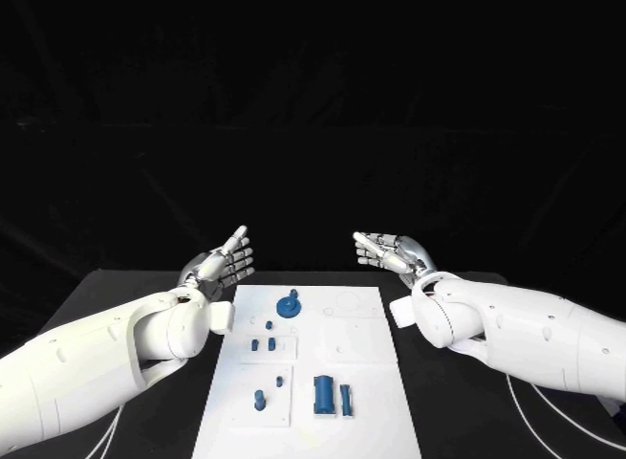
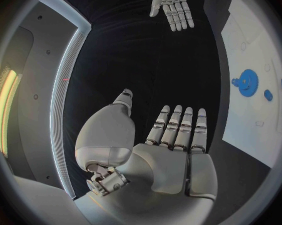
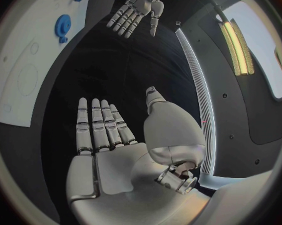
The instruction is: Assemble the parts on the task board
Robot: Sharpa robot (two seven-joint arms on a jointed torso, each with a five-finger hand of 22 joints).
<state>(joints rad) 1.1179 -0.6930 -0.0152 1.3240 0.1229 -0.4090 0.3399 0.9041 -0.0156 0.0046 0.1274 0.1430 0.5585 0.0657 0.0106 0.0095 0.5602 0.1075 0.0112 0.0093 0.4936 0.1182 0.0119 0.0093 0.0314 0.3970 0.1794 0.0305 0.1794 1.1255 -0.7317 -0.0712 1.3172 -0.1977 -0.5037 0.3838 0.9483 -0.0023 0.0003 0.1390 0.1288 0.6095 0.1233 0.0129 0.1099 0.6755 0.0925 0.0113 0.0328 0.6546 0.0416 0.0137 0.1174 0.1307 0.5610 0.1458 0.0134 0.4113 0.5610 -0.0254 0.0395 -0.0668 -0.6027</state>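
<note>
The white task board (image 1: 354, 382) lies in the middle of the black table. On it sit a blue gear-like round part (image 1: 290, 307), small blue pegs (image 1: 263, 342) and, nearer me, two blue cylinders (image 1: 324, 395) lying on their sides beside a small blue piece (image 1: 262, 399). My left hand (image 1: 224, 261) hovers past the board's far left corner, fingers straight and spread, holding nothing. My right hand (image 1: 391, 251) hovers past the far right corner, equally flat and empty. The left wrist view shows the left hand's palm (image 2: 172, 160), the gear (image 2: 246, 82) and the right hand (image 2: 172, 5). The right wrist view shows the right hand's palm (image 3: 109, 155) and the left hand (image 3: 135, 11).
Black table (image 1: 147, 287) surface flanks the board on both sides. White cables (image 1: 561, 421) trail on the table at the near right and near left. Behind the table everything is dark.
</note>
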